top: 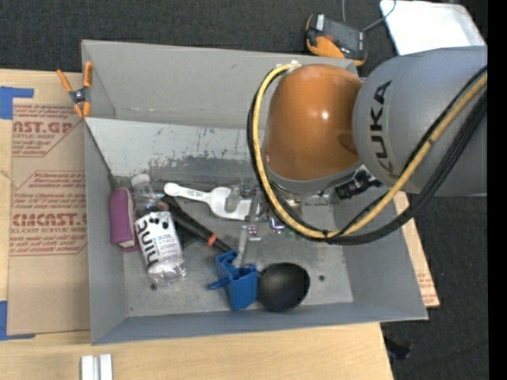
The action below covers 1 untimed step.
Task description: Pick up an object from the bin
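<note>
My gripper (249, 234) reaches out from under the arm's wrist into the middle of the bin. Its metal tip stands just above a blue plastic piece (237, 282) near the bin's front wall. A black rounded thing (283, 286) lies right beside the blue piece, on its right. A white plastic scoop (200, 195) lies just left of the gripper, its bowl end close to the gripper's body. A black ladle handle with a red band (192, 228) runs slantwise below the scoop, towards the blue piece.
At the bin's left lie a clear bottle with a white label (158, 241) and a purple flat block (121, 217) against the left wall. The arm and its orange cover hang over the bin's right half.
</note>
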{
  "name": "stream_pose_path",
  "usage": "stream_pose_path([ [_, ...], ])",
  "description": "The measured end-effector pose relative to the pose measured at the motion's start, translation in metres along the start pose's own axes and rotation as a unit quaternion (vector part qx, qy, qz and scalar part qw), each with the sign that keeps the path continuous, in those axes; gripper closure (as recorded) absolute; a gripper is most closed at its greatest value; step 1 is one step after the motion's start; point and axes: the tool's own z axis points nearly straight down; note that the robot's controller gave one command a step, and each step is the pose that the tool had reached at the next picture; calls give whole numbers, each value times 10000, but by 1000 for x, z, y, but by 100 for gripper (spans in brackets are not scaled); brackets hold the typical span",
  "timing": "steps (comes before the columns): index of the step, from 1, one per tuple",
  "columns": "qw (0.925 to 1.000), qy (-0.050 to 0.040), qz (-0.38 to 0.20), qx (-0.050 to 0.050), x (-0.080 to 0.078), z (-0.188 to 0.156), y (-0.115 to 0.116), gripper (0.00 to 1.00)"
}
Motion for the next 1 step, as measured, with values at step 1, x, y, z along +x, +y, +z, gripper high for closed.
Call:
stream_pose_path([
  [1,10000,-30,8,-3,-1,-3,-1,0],
])
